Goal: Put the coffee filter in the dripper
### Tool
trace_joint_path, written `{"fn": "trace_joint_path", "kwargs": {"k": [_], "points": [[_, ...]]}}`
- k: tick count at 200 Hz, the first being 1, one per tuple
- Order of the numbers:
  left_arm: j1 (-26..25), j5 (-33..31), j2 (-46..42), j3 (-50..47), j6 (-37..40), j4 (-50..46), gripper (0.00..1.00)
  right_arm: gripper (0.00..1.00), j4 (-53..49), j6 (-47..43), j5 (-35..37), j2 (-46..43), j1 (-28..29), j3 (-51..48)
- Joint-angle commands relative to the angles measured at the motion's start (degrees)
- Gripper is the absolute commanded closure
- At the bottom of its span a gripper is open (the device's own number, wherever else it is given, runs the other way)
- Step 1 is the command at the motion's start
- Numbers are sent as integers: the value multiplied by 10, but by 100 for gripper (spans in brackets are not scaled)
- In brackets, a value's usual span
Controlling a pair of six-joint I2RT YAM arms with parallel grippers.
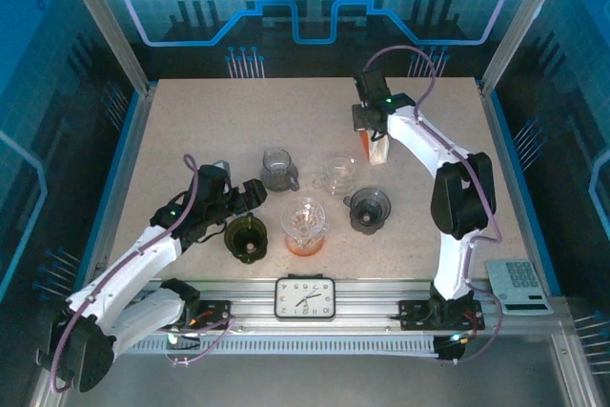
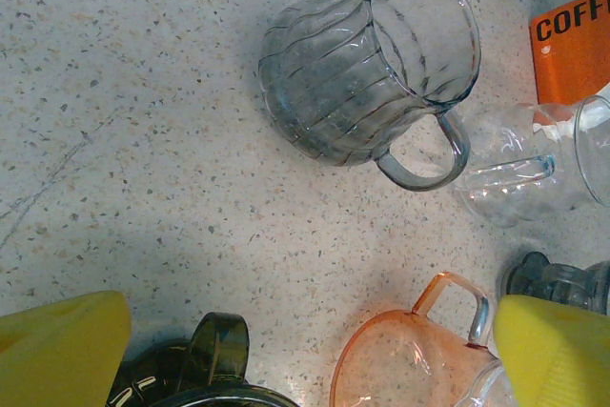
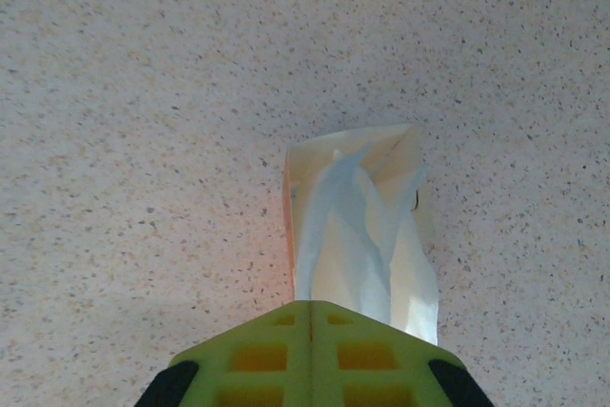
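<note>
One end of the coffee filter [image 3: 357, 226] hides behind the right hand [image 3: 312, 310].

Left hand [image 2: 310, 350] spread wide; right hand [image 3: 310, 321] extended far, fingers pressed together.

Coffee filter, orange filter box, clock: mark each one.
coffee filter [image 3: 348, 226]: right wrist view, on the creased white paper standing up out of the box.
orange filter box [image 2: 574, 56]: left wrist view, on the orange printed face.
clock [image 1: 305, 297]: top external view, on the white dial.
</note>
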Motion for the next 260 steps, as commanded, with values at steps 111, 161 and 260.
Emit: {"fn": "trace_joint_path", "kwargs": {"k": [111,161,260], "points": [[7,26,7,6,-2,5,1,100,26,20,-52,-158,26,-61],[8,52,-11,37,-6,-28,1,100,17,48,-106,-302,62,-159],[6,111,-32,60,-16,-103,1,100,-179,44,-178,-497,236,-204]]}}
